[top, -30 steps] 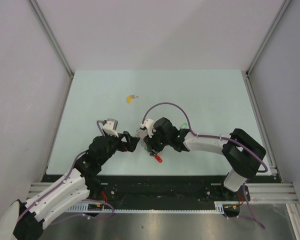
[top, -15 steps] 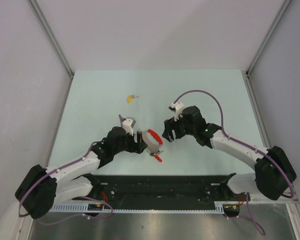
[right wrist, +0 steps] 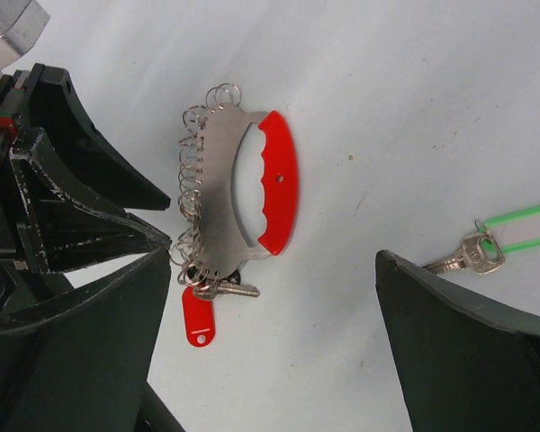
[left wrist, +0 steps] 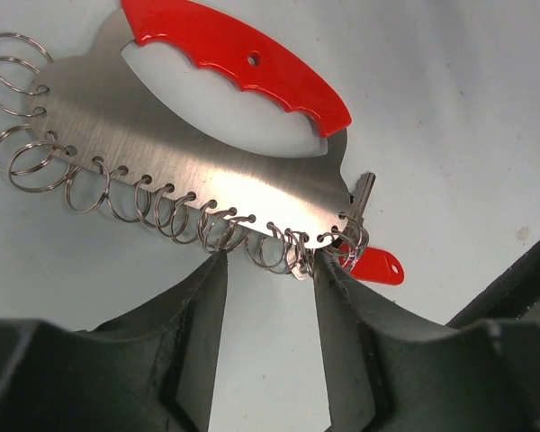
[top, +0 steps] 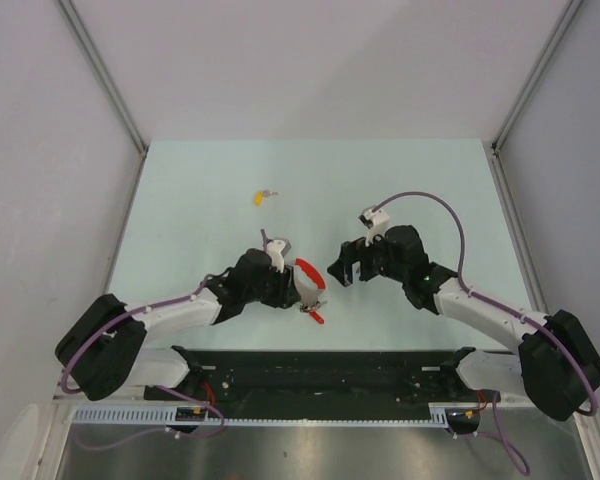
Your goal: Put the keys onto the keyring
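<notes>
The keyring [top: 308,279] is a steel plate [left wrist: 189,162] with a red grip and several small split rings along one edge. It lies flat on the table. A red tag [right wrist: 198,319] and a silver key [right wrist: 238,289] hang from its end ring. My left gripper [left wrist: 270,265] is at the ringed edge, its jaws partly open with a few rings between the fingertips [left wrist: 328,270]. My right gripper [right wrist: 274,261] hangs wide open just right of the keyring [right wrist: 220,198], holding nothing. The green key [right wrist: 486,245] lies by its right finger. The yellow key [top: 259,196] lies farther back.
The pale green table [top: 180,220] is walled by grey panels on the left, right and back. A black rail [top: 320,365] with the arm bases runs along the near edge. In the top view the green key is hidden under my right arm.
My right gripper has opened wide and drawn back to the right, off the keyring. My left arm has moved right up to the keyring's ringed edge, and its jaws have narrowed.
</notes>
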Controlling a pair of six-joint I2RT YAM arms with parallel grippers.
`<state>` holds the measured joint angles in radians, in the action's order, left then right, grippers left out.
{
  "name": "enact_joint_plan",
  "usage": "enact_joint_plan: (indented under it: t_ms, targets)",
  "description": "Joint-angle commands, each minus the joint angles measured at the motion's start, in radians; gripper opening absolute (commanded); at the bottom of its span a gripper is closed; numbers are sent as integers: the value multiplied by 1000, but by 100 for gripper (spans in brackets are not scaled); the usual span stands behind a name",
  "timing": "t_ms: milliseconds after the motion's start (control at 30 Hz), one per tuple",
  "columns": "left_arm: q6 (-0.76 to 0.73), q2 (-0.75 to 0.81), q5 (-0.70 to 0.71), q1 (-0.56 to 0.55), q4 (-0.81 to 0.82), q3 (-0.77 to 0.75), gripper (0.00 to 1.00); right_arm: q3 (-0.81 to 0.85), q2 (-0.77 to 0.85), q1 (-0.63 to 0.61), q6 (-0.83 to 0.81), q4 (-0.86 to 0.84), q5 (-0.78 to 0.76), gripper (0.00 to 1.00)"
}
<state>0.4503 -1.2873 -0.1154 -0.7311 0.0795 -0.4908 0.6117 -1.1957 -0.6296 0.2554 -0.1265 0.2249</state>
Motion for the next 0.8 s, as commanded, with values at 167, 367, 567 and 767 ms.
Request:
enact_joint_plan:
  t_ms: [167, 367, 567, 767]
  targets:
    - [5, -15, 103, -7, -9, -52, 42, -38, -18, 14, -16, -133, -15, 100]
    - [-9, -76, 65, -5, -20, -80, 34, -40, -19, 19, -39, -128, -7, 100]
    - [-18, -135, 63, 1, -38, -110, 32, -44, -24, 28, -47, -127, 14, 100]
    - [-10, -123, 108, 1, -72, -112, 41, -46, -18, 31, -56, -122, 28, 99]
